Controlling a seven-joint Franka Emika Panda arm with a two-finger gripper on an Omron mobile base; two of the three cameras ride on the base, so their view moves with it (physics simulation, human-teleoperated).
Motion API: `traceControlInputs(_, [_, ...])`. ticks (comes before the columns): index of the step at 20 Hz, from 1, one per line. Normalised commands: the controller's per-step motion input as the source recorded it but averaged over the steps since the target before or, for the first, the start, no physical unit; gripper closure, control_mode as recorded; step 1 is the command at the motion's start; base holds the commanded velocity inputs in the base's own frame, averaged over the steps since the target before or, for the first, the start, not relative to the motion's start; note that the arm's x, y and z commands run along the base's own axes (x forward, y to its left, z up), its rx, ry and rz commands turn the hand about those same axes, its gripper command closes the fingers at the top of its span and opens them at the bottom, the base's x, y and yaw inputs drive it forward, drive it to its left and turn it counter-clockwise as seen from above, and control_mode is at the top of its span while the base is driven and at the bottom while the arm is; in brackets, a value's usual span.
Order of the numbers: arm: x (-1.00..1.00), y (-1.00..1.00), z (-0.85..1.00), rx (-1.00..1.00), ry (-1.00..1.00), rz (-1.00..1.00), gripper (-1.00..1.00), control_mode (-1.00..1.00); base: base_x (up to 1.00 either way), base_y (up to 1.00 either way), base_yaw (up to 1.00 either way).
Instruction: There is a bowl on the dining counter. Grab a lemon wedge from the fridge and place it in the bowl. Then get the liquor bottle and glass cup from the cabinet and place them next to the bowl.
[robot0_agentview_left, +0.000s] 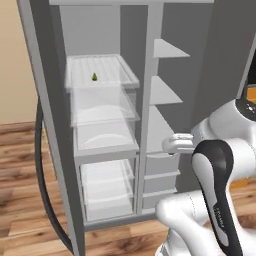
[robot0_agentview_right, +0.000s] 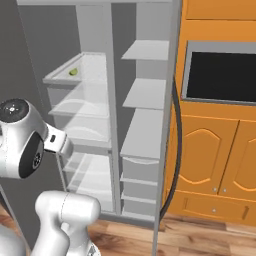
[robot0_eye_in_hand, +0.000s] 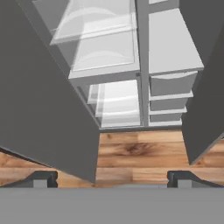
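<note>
Open grey fridge (robot0_agentview_left: 145, 100) straight ahead, both doors swung wide. Clear shelves and drawers (robot0_agentview_left: 102, 145) on the left inside, solid grey shelves (robot0_agentview_right: 145, 92) on the right, small grey drawers (robot0_agentview_right: 140, 182) below. Wooden plank floor (robot0_eye_in_hand: 140, 151) in front. Beige wall (robot0_agentview_left: 12, 65) at far left. Orange cabinets (robot0_agentview_right: 220, 160) to the right, with a dark built-in oven window (robot0_agentview_right: 222, 75) above.

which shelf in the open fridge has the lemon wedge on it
The top clear shelf on the left side. A small green-yellow lemon wedge sits on it; the clear shelves and drawers below and the grey shelves on the right look bare.
</note>
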Motion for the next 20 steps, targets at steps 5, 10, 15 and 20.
traceControlInputs(5, [0.0,0.0,0.0,0.0,0.0,0.0,-1.0,1.0,0.5,0.51,-0.11])
traceControlInputs(10, [0.0,0.0,0.0,0.0,0.0,0.0,-1.0,1.0,0.53,0.12,-0.08])
traceControlInputs(15, [0.0,0.0,0.0,0.0,0.0,0.0,-1.0,1.0,0.68,0.16,-0.07])
traceControlInputs(20, [0.0,0.0,0.0,0.0,0.0,0.0,-1.0,1.0,0.69,0.38,-0.06])
